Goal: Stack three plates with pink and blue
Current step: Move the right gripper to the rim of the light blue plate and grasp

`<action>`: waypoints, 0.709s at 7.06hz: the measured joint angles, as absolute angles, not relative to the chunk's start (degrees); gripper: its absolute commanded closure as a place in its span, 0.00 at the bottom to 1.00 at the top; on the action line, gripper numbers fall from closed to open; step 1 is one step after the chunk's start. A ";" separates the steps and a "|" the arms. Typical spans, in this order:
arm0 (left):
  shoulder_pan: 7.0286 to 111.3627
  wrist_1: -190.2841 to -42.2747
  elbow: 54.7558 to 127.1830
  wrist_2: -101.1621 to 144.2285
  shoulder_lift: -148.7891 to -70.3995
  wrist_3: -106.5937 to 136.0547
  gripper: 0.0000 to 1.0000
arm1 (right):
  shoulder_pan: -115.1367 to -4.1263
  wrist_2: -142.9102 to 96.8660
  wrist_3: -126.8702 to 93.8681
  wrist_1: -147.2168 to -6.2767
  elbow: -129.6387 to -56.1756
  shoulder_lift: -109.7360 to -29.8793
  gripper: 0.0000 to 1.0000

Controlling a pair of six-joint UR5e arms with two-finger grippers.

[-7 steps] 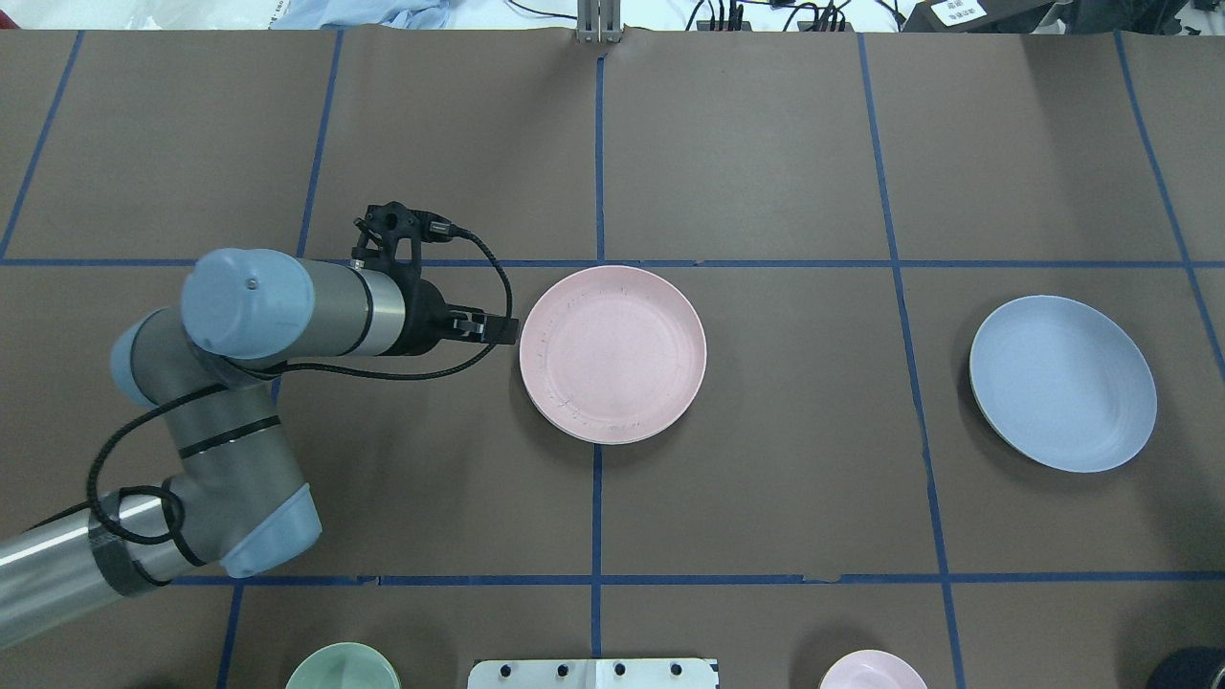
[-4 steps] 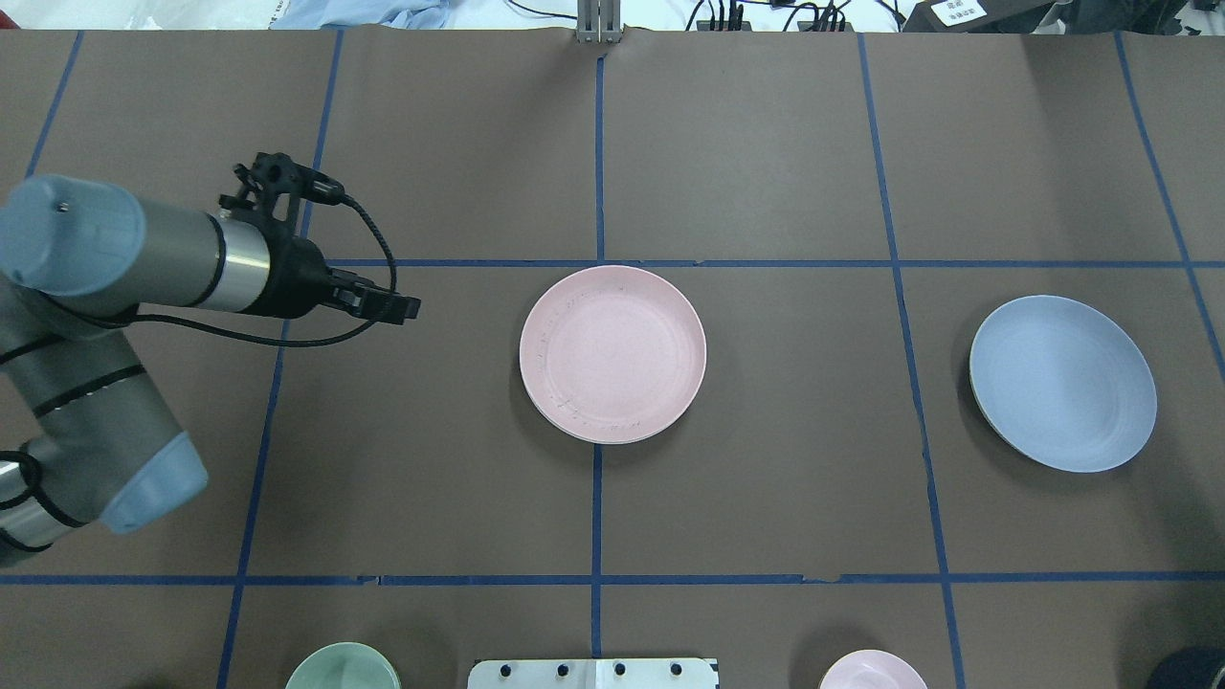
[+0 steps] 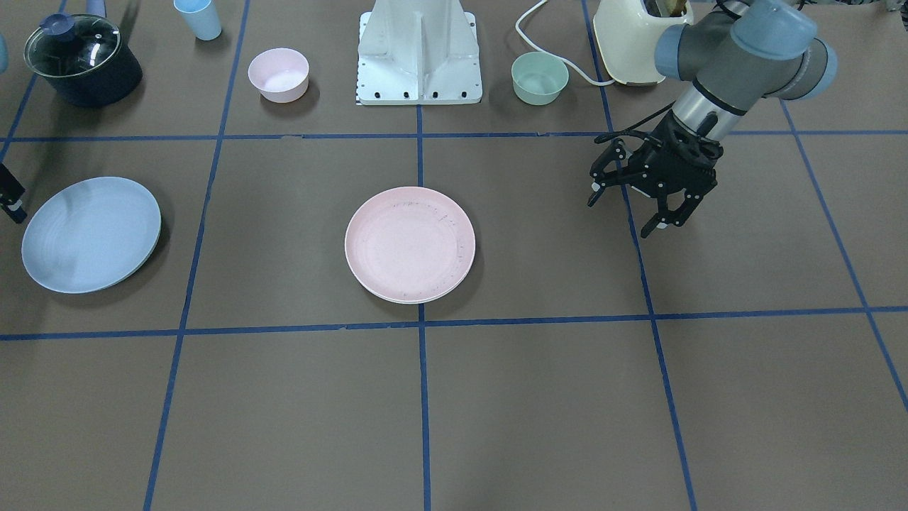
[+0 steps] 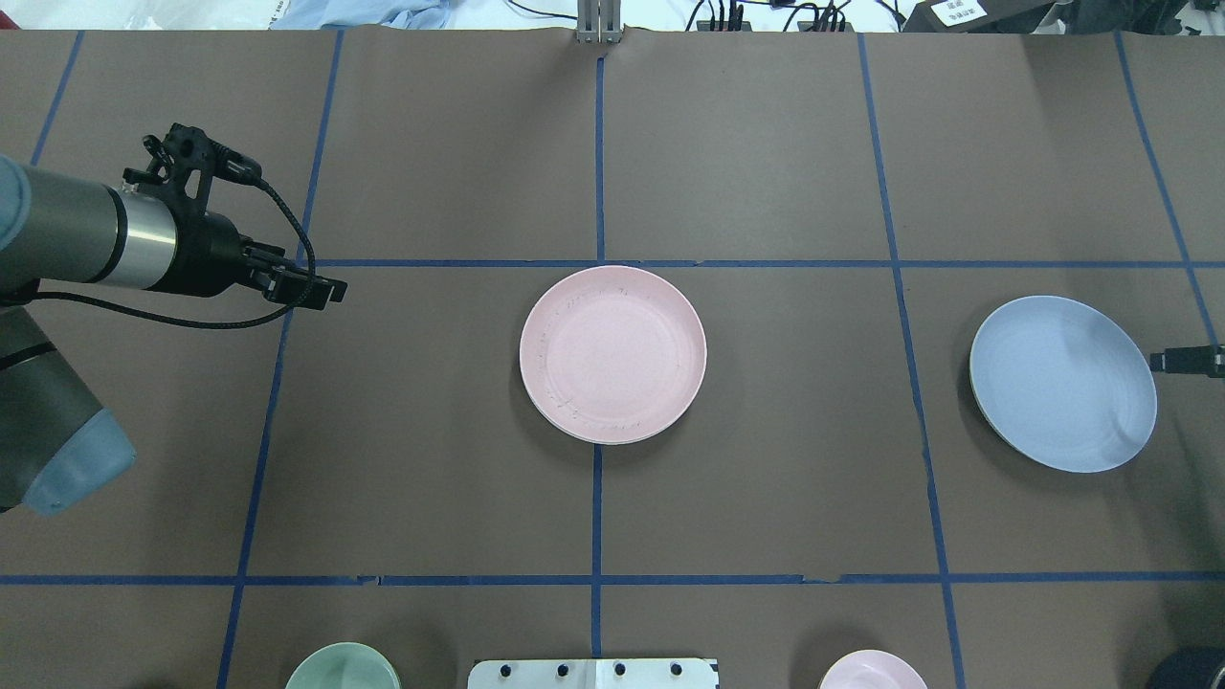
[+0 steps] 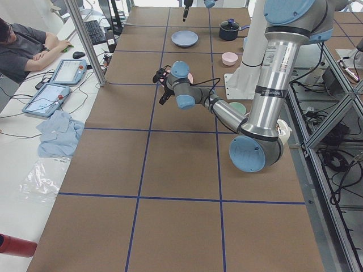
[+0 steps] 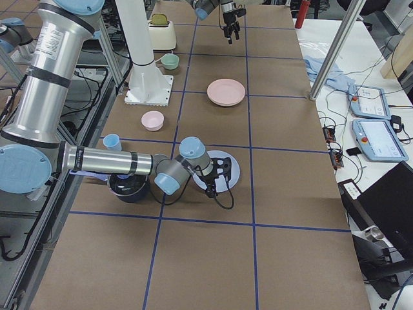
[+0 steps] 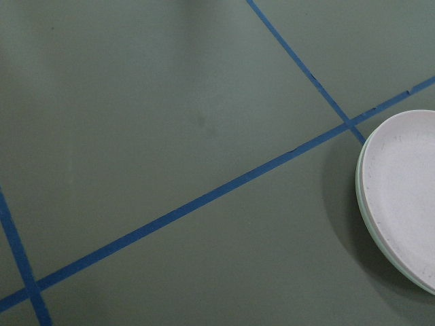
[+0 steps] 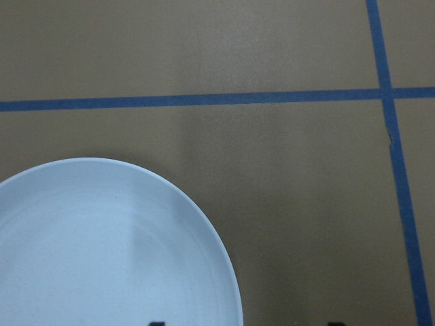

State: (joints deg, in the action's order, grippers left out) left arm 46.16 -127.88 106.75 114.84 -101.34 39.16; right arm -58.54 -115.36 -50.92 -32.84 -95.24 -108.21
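since the earlier overhead frames, the left gripper [image 4: 321, 290] is seen drawn back from the left rim of the pink plate [image 4: 612, 354], which it nearly touched, toward the robot's left side of the table [image 4: 766, 498]. the right gripper [image 4: 1185, 361] is newly brought into view at the right edge. the left gripper is held above the bare table, well apart from the pink plate. in the front-facing view its jaws are seen spread wide, with nothing between them. the pink plate is left flat at the middle of the table, just beside a crossing of the blue tape lines [image 4: 598, 144]. in the left wrist view a paler rim is made out just under its edge, so a lower plate [image 7: 361, 207] appears to be covered by it, though its colour cannot be told. the blue plate [image 4: 1062, 383] is set flat on the robot's right side, well apart from the pink one. the right gripper is placed at its outer rim. in the right wrist view two dark fingertips [image 8: 155, 323] are seen set apart, so these jaws are taken as released and nothing is gripped.
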 measured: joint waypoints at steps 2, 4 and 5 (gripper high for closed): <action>46.22 -127.88 106.82 114.72 -101.23 39.11 0.00 | -55.57 -113.42 -52.73 -28.33 -91.87 -108.33 0.56; 46.23 -127.88 106.85 114.68 -101.18 39.11 0.00 | -53.96 -113.21 -53.46 -27.71 -91.35 -108.36 1.00; 46.23 -127.88 106.82 114.62 -101.17 39.11 0.00 | -53.39 -113.22 -53.65 -27.66 -91.31 -108.36 1.00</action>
State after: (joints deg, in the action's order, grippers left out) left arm 46.23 -127.88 106.82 114.62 -101.17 39.11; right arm -53.39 -113.22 -53.65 -27.66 -91.31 -108.36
